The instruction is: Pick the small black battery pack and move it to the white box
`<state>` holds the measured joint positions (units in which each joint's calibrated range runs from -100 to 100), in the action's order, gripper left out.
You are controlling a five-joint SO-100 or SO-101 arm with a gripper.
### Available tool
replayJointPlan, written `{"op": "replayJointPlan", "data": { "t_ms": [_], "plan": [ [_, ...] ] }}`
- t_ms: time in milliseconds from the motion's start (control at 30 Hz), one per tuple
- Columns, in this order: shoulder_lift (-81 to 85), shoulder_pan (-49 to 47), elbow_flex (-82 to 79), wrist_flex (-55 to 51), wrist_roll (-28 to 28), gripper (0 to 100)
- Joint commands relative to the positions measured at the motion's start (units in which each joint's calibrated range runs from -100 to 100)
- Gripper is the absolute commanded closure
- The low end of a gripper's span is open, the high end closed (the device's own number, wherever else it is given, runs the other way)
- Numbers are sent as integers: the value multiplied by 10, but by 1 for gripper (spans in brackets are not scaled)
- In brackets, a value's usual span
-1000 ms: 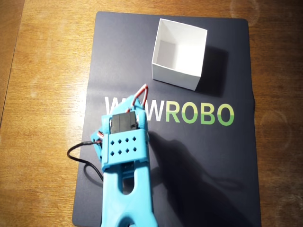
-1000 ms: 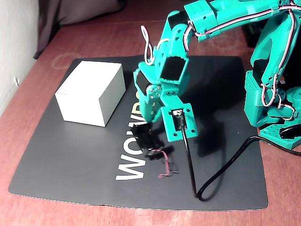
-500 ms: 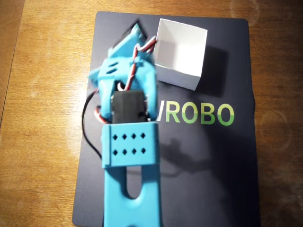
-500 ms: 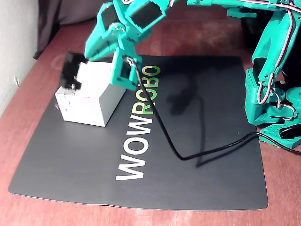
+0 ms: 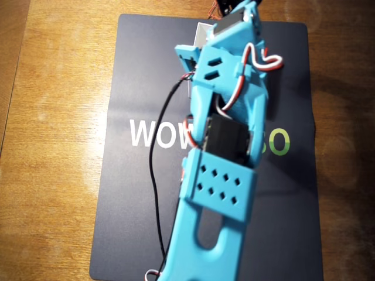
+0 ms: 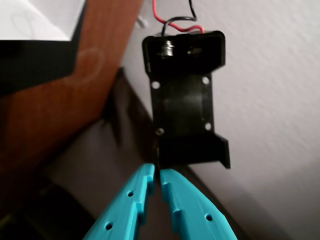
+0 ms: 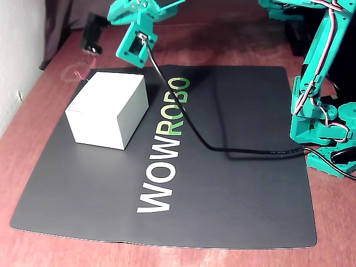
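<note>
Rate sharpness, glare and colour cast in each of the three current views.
Wrist view: battery pack fairly sharp, background table and wall soft, gripper tips slightly blurred. Overhead view: warm cast, glare patches on the wooden table, arm hides most of the white box. Fixed view: cooler, evenly lit, pack small and dark.

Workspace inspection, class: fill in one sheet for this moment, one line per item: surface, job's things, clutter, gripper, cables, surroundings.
Surface: dark WOWROBO mat on a wooden table.
Job's things: small black battery pack held in the air, its red and black wires trailing; white box on the mat, its inside not visible.
Clutter: nothing seen.
Gripper: gripper shut on the battery pack's end, raised above the box's far side.
Cables: black cable trails across the mat.
Surroundings: pale wall.
</note>
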<state>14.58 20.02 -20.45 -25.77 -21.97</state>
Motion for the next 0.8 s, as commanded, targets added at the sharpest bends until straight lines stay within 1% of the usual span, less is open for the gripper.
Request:
{"op": "replayJointPlan", "data": {
  "t_ms": [0,33,167,300,367,533,700,767],
  "plan": [
    [-40,15,5,14,-2,99],
    [-52,11,7,14,-3,99],
    [-82,-19,5,11,-41,99],
    [-103,-40,4,10,-54,99],
    [-118,-51,3,9,-76,99],
    [-151,-55,3,12,-102,99],
    [-175,-67,5,14,-150,99],
    [-176,-67,5,14,-156,99]
  ]
}}
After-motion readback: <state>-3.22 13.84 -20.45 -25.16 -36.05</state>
